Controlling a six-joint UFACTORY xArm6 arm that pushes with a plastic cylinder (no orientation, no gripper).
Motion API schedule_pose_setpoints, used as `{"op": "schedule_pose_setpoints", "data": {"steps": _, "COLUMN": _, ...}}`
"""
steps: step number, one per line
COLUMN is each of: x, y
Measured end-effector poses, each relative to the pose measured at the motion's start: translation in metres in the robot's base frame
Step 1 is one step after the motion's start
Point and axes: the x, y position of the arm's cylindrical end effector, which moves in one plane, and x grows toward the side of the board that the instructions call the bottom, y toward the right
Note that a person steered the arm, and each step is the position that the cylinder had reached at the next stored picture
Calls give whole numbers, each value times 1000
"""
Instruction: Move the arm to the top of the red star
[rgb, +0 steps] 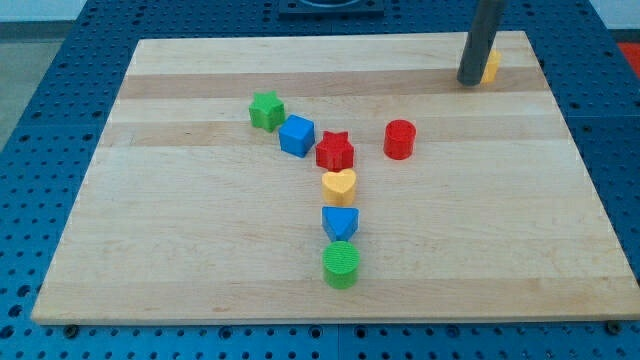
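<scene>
Red star (335, 151) sits mid-counter, touching blue cube (296, 135) on the view's left, yellow heart (339, 184) just below. My tip (468, 82) stands well apart, upper right, beside a yellow block (490, 66). No fingers fitted. Approach step; next, travel leftward to above the star.

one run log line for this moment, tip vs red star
tip: view's top right, beside yellow block | red star: mid-board, untouched, tip far off | blue cube: against star's left | status: not yet at star's top
</scene>
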Motion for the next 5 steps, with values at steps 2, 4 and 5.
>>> {"op": "schedule_pose_setpoints", "data": {"steps": 2, "x": 18, "y": -33}}
{"op": "schedule_pose_setpoints", "data": {"steps": 4, "x": 40, "y": -100}}
{"op": "schedule_pose_setpoints", "data": {"steps": 5, "x": 45, "y": -132}}
